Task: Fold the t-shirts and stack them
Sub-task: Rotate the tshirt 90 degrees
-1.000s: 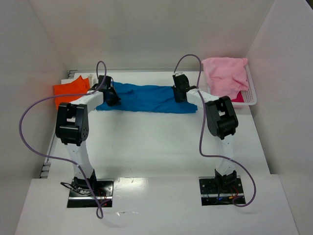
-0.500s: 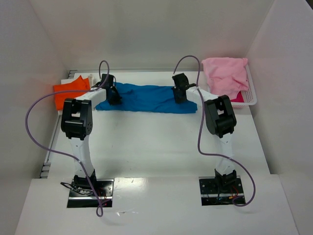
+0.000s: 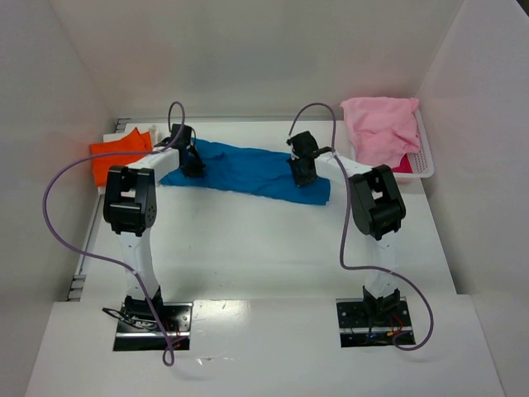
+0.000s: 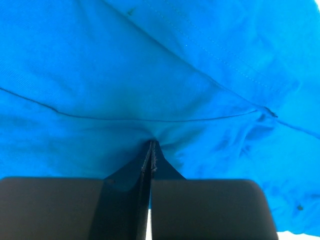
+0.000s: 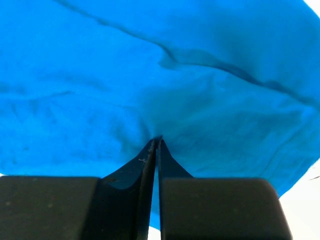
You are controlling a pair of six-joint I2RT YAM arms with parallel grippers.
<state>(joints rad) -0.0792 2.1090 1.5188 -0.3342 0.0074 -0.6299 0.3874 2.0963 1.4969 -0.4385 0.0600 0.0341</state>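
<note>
The blue t-shirt [image 3: 248, 169] lies as a long, rumpled band across the upper middle of the top view, on the white table [image 3: 248, 248]. It runs from just left of the left gripper [image 3: 192, 165] to a lower, wider end under and to the right of the right gripper [image 3: 302, 174], so the band slants a little downward toward the right of the frame.

The left gripper is closed on the shirt's left end. In the left wrist view its two dark fingers meet at the lower centre of the frame with a small pucker of blue cloth [image 4: 150, 75] pinched at their tips [image 4: 151, 150]. A stitched seam crosses the upper right of that view.

The right gripper is also closed on the shirt. In the right wrist view its fingers come together at the lower centre [image 5: 157, 145], and creases in the blue cloth [image 5: 165, 75] gather toward the tips.

The orange t-shirt [image 3: 116, 153] sits bunched at the left edge of the table, upper left of the frame, apart from the blue one. The pink t-shirt [image 3: 380, 128] is heaped in the white basket [image 3: 421, 169] at the upper right.
</note>
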